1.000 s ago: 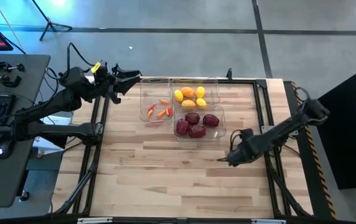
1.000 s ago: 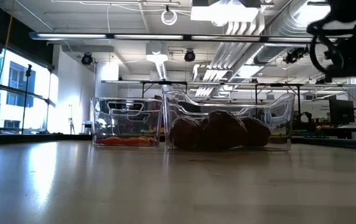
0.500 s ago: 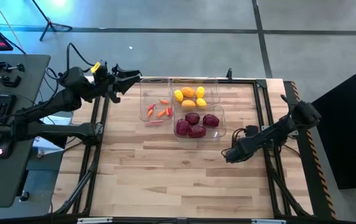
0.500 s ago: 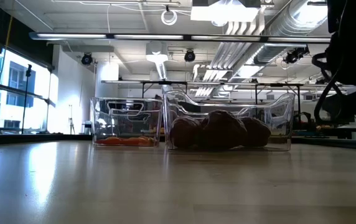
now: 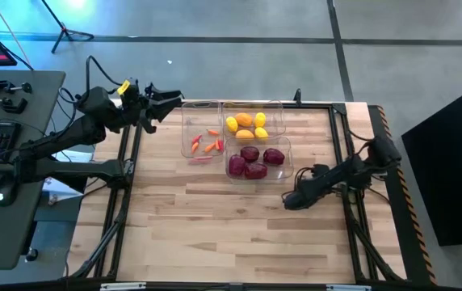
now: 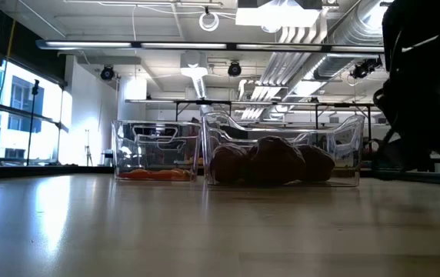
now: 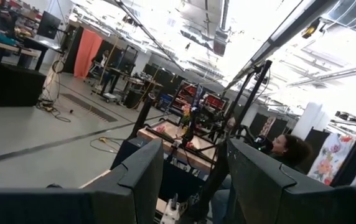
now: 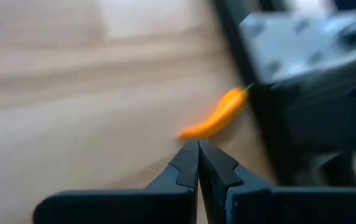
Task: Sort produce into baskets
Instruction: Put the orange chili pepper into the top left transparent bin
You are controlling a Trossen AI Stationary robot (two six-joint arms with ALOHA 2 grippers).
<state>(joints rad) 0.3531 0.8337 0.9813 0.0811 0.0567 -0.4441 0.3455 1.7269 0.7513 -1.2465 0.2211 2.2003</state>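
Three clear bins stand at the table's far middle. One (image 5: 201,133) holds small red and orange peppers, one (image 5: 251,121) holds yellow and orange fruits, and one (image 5: 257,160) holds dark red lumpy rounds (image 6: 270,163). My right gripper (image 5: 289,200) is low over the table, to the right of the bins, with its fingers shut (image 8: 198,155). In the right wrist view a small orange pepper (image 8: 215,115) lies on the wood just beyond the fingertips. My left gripper (image 5: 166,101) waits open (image 7: 190,180) beyond the table's far left corner. My right gripper's shut fingertips (image 8: 190,149) stand right at the orange pepper's near tip (image 8: 184,133). I cannot tell whether they touch it. The pepper lies flat on the table.
A dark frame and a grey block (image 8: 302,68) stand close beside the pepper. Black rails (image 5: 352,162) run along the table's sides. Bare wood (image 5: 215,234) fills the near half of the table. A person (image 7: 290,152) sits in the room behind.
My right arm has come down toward the table, and its gripper has shifted a little toward the table's far side. In the low view the arm now fills the right side. The bins and their produce have stayed put.
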